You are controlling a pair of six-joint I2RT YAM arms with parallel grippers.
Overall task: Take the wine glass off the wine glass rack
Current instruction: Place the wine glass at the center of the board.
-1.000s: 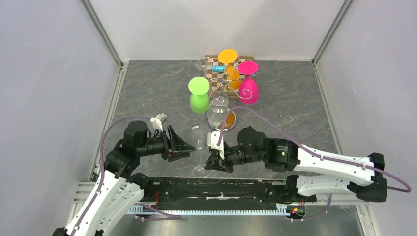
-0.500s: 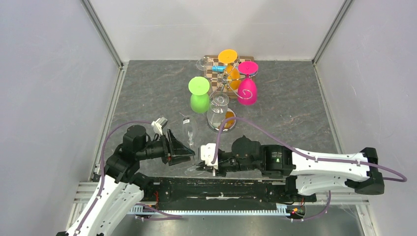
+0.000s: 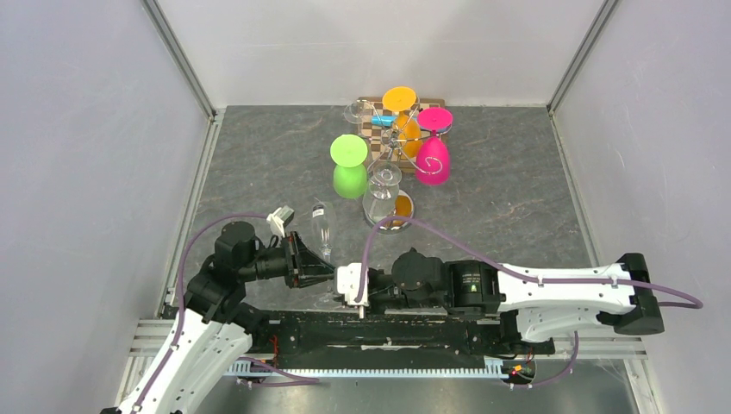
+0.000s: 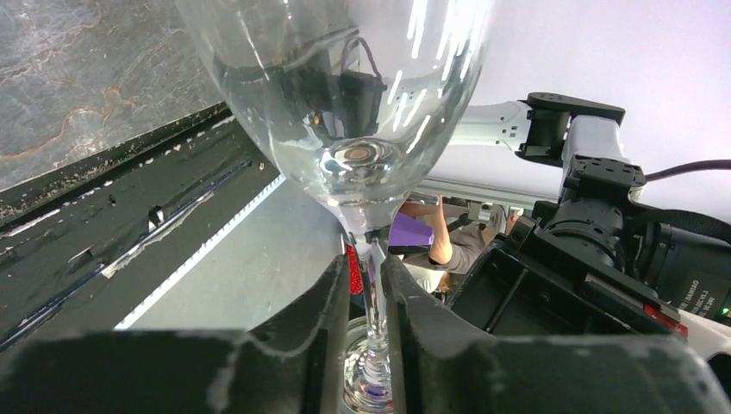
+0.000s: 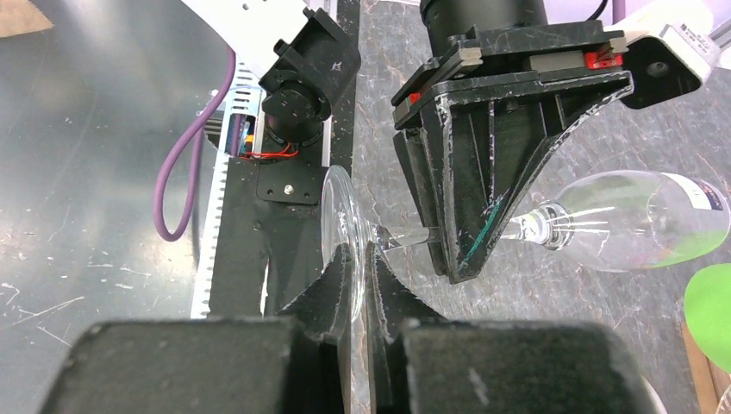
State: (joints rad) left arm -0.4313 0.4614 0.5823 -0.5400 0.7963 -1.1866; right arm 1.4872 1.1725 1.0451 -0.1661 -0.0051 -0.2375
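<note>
Well apart from the chrome wine glass rack (image 3: 392,138), the clear wine glass (image 5: 621,220) lies roughly level, bowl toward the far wall, left tool (image 4: 366,267) pinching its thin stem, right tool (image 5: 362,259) its round foot.

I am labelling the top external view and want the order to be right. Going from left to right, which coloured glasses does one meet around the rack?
green glass → orange glass → pink glass

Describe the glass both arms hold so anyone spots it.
At the near edge of the table, between the arms, is a clear wine glass. The left fingers pinch its stem, the right fingers its foot; other glasses cluster at the rack behind.
</note>
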